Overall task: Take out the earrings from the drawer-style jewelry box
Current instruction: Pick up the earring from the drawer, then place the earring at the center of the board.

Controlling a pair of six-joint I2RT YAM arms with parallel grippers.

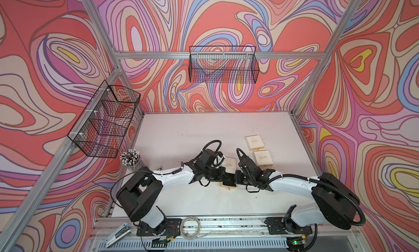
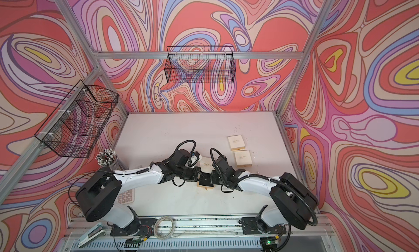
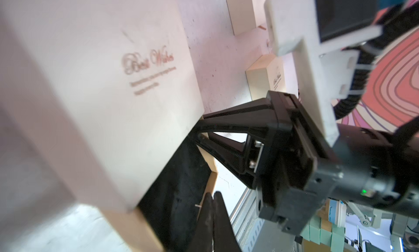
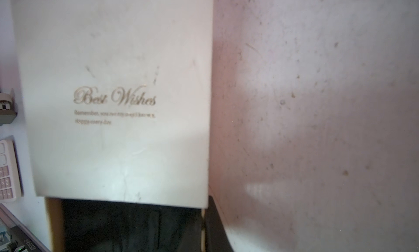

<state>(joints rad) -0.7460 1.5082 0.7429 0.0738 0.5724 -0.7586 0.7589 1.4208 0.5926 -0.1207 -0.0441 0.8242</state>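
The cream jewelry box (image 1: 230, 165) (image 4: 113, 98), lettered "Best Wishes", lies mid-table between both arms. Its black-lined drawer (image 1: 229, 184) (image 3: 181, 182) (image 4: 124, 226) is slid out toward the front. My right gripper (image 1: 235, 178) (image 3: 200, 127) (image 4: 204, 228) is shut on the drawer's thin tan side wall. My left gripper (image 1: 225, 176) (image 3: 213, 195) is shut at the drawer's other side, with nothing visible between its fingers. A tiny pale sliver (image 3: 198, 206) shows beside them; I cannot tell what it is. No earrings show in the drawer. Tiny pale specks (image 1: 265, 139) lie by the far boxes.
Two more cream boxes (image 1: 254, 143) (image 1: 263, 158) lie shut at the back right. A cup of pencils (image 1: 132, 159) stands left, with a pink calculator (image 2: 125, 196) under the left arm. Wire baskets (image 1: 223, 64) (image 1: 106, 119) hang on the frame. A stapler (image 1: 118, 233) lies at the front rail.
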